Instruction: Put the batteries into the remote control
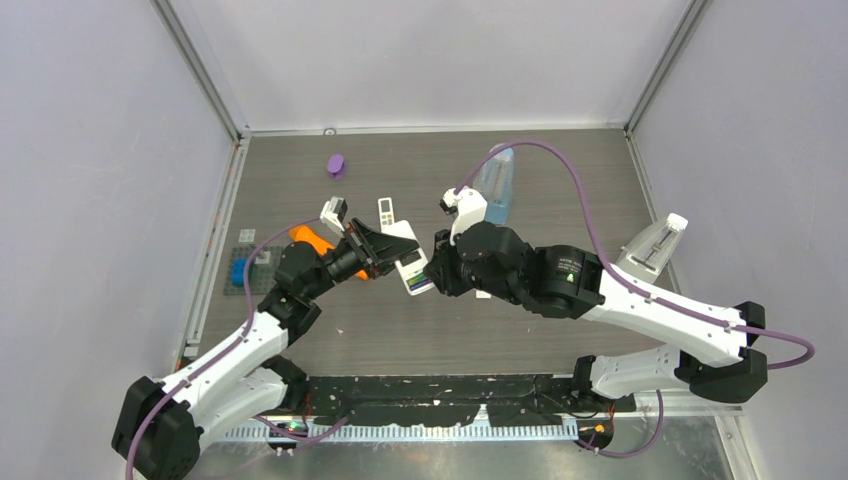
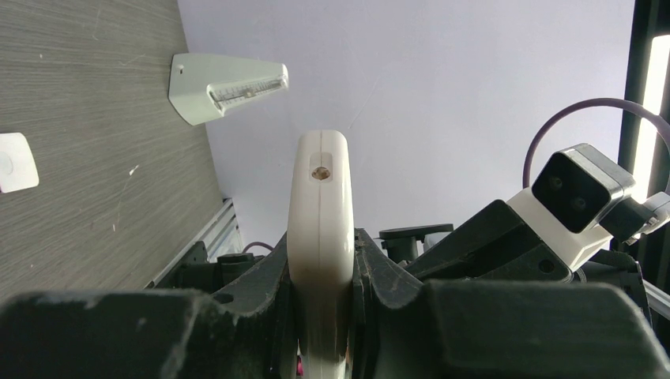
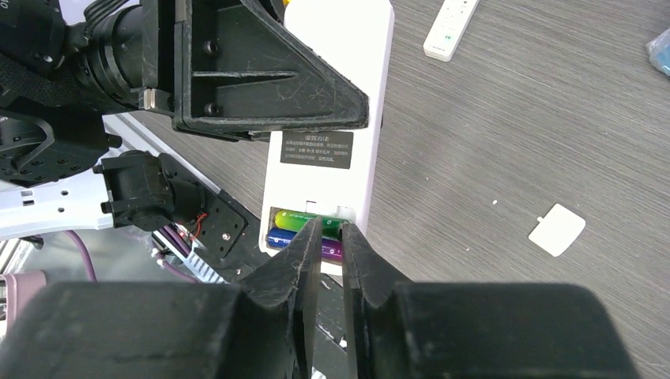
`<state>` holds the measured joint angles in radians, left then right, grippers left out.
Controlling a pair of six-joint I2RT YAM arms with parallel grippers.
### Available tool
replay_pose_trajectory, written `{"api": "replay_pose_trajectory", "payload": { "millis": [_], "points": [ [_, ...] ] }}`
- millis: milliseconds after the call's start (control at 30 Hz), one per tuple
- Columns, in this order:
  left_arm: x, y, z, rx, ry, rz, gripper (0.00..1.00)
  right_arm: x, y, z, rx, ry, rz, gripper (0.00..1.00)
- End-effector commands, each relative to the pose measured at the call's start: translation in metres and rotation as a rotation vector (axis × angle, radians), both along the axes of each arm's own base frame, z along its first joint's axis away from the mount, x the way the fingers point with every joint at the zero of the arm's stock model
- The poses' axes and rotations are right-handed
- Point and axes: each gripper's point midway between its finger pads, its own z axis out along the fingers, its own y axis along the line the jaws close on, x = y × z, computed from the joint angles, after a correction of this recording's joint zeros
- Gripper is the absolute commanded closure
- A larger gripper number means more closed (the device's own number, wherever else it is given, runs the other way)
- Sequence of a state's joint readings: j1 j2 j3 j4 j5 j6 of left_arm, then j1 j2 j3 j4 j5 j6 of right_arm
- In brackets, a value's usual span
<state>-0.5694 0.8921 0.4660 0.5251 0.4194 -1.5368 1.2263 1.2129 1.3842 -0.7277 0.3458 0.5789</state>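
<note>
My left gripper (image 1: pixel 385 255) is shut on the white remote control (image 1: pixel 408 262), holding it up off the table by its front and back faces. In the right wrist view the remote's back (image 3: pixel 332 95) faces the camera with the battery bay uncovered. Two batteries lie in the bay: a green and yellow one (image 3: pixel 296 219) and a blue and purple one (image 3: pixel 280 238) beside it. My right gripper (image 3: pixel 330 229) hovers right at the bay, its jaws a narrow gap apart. The green cell shows through the gap, and nothing is held between the fingers.
A small white square cover (image 3: pixel 557 229) lies on the table. A second slim white remote (image 1: pixel 387 211), a purple object (image 1: pixel 336 164), a clear blue packet (image 1: pixel 497 180), a white wedge-shaped piece (image 1: pixel 655 245) and orange (image 1: pixel 310 238) and blue items (image 1: pixel 240 268) are scattered around.
</note>
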Motion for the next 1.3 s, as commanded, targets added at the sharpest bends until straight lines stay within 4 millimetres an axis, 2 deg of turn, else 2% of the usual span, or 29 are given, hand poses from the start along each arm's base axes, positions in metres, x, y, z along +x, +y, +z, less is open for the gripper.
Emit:
{"api": "replay_pose_trajectory", "payload": {
  "millis": [0,400,800,1267],
  "points": [
    [-0.002,0.001,0.027,-0.060,-0.075,0.002,1.00,-0.004,0.010,0.011,0.070,0.010,0.020,0.80],
    [-0.002,0.001,0.030,-0.067,-0.082,0.006,1.00,-0.008,0.018,0.003,0.068,0.032,0.054,0.94],
    [-0.001,0.001,0.027,-0.091,-0.049,0.000,1.00,-0.007,0.028,-0.015,0.014,0.040,0.077,0.95],
    [0.009,0.004,0.018,-0.136,0.062,0.042,1.00,-0.011,0.032,-0.063,-0.246,-0.011,0.127,0.95]
  ]
}}
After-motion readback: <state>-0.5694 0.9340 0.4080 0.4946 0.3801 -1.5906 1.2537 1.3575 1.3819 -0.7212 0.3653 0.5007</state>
